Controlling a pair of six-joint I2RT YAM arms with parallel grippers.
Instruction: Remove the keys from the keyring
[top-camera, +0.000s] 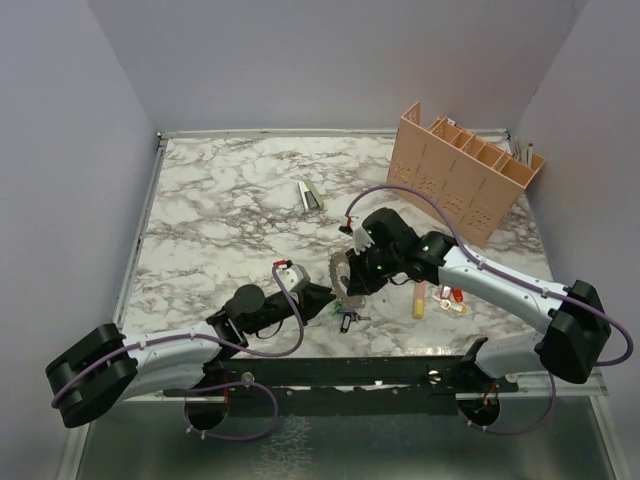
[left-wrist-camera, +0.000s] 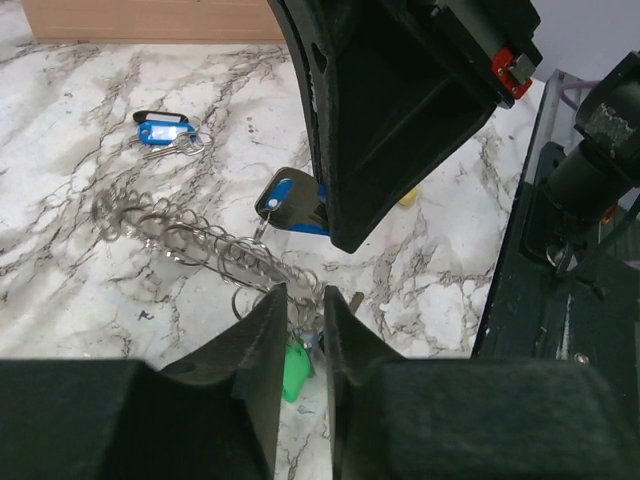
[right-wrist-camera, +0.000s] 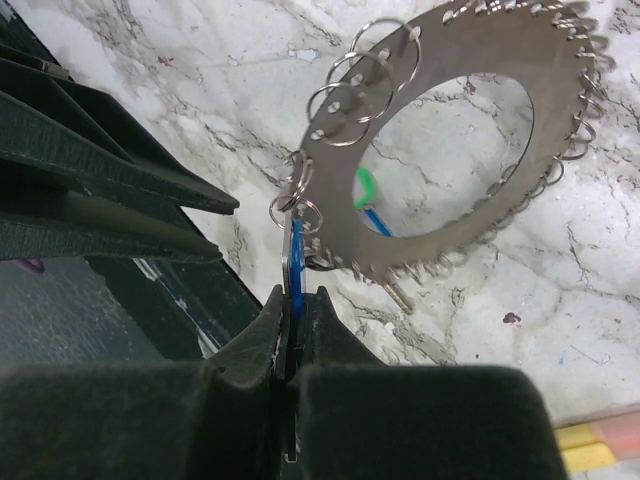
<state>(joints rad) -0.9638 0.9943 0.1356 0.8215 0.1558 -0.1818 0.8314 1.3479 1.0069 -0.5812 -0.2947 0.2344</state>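
Left fingers (left-wrist-camera: 262, 345): narrow gap, well above the marble worktop (top-camera: 220, 200). Small split rings and a green key head (left-wrist-camera: 293, 368) show through the gap; no grip visible on either.

keyring (right-wrist-camera: 480, 45): mid-worktop between the two arms, just past the left fingertips and edge-on in the left wrist view. Flat grey band, open centre, small wire loops all round the rim. Can't tell if it touches the worktop.

blue-tagged key (left-wrist-camera: 165, 130): loose on the worktop, well apart from the keyring.

Right fingers (right-wrist-camera: 250, 350): clamped tight on the blue-headed key (right-wrist-camera: 293, 270), held edge-up. Its small rings link it to the keyring rim.

Further right: red-and-yellow tag bunch (top-camera: 445, 300) lies on the worktop beside the right arm. Tan slotted organizer (top-camera: 465, 175) stands at the far right corner.
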